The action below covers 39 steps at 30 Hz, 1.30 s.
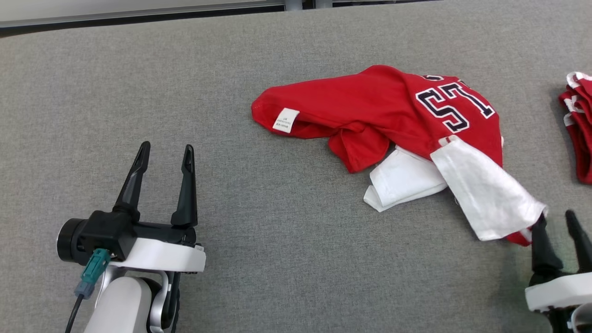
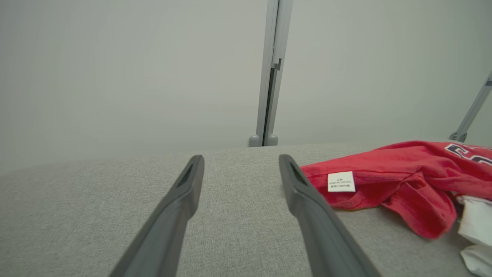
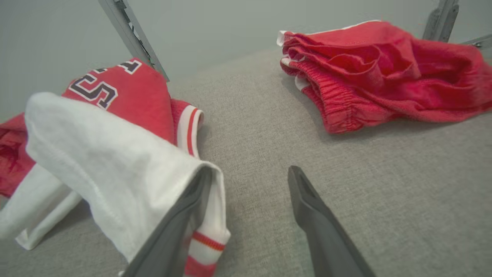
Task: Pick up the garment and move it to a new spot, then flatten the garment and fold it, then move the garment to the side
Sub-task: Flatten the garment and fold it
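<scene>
1. We see a red garment (image 1: 370, 106) with dark numbers. It lies crumpled in the right half of the grey tabletop (image 1: 259, 259), closer to the far edge than the two tools are.
2. Its red body stretches toward the left edge, and a small white label (image 1: 286, 120) sits at that left end.
3. Two white sleeves come out on the near side. The longer sleeve (image 1: 485, 189) reaches to the right tool (image 1: 556, 216).
4. The right tool is released: its two fingers stand apart and clamp nothing.
5. The striped cuff (image 3: 207, 246) of the longer sleeve hangs over the tip of the finger (image 3: 173, 238) on the garment's side. The other finger is bare above the tabletop.
6. The left tool (image 1: 167, 147) is also released, with its fingers wide apart and empty. It is over bare tabletop toward the left edge, well apart from the garment. The label end is the part nearest to it.
7. Another red cloth (image 1: 578, 125) with white trim lies bunched farther toward the right edge, apart from the garment.
</scene>
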Motion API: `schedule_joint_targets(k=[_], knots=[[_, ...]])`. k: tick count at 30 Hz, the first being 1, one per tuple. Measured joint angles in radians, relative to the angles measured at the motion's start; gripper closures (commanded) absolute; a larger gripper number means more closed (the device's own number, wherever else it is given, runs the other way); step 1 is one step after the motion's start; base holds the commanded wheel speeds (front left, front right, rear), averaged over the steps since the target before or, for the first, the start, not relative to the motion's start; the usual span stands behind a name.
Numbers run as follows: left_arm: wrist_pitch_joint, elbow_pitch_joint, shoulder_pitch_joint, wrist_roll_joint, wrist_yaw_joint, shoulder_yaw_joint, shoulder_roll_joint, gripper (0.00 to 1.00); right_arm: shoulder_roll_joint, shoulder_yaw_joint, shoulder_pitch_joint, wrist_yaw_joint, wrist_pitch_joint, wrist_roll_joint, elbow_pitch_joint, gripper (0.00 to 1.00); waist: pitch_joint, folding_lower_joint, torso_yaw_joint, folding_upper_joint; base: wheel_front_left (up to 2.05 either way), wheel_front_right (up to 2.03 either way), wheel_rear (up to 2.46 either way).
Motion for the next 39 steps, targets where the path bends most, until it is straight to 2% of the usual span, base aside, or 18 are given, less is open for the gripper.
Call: schedule_joint_targets(k=[4, 11, 16, 24, 39], knots=[[0.001, -0.003, 0.009, 0.000, 0.009, 0.002, 0.004, 0.00, -0.029, -0.011, -0.012, 0.000, -0.021, -0.005, -0.078, 0.00, -0.013, 0.0000, -0.006, 0.0000, 0.00, 0.00, 0.00], [0.006, -0.005, 0.037, -0.010, 0.018, 0.008, 0.011, 0.00, -0.041, -0.016, -0.008, 0.000, 0.004, -0.079, -0.279, 0.00, -0.052, 0.0000, -0.009, 0.0000, 0.00, 0.00, 0.00], [0.007, 0.003, 0.060, -0.017, 0.020, 0.008, 0.017, 0.00, -0.041, 0.053, 0.007, 0.000, 0.046, -0.132, -0.378, 0.00, -0.091, 0.0000, -0.007, 0.0000, 0.00, 0.00, 0.00], [0.018, 0.006, 0.102, -0.017, 0.024, -0.004, 0.024, 0.00, -0.011, 0.124, 0.056, 0.000, 0.090, -0.166, -0.401, 0.00, -0.134, 0.0000, 0.000, 0.0001, 0.00, 0.00, 0.00], [0.030, -0.009, 0.107, -0.018, 0.033, -0.019, 0.035, 0.00, -0.014, 0.129, 0.066, 0.000, 0.091, -0.166, -0.396, 0.00, -0.121, 0.0000, 0.011, 0.0000, 0.00, 0.00, 0.00]])
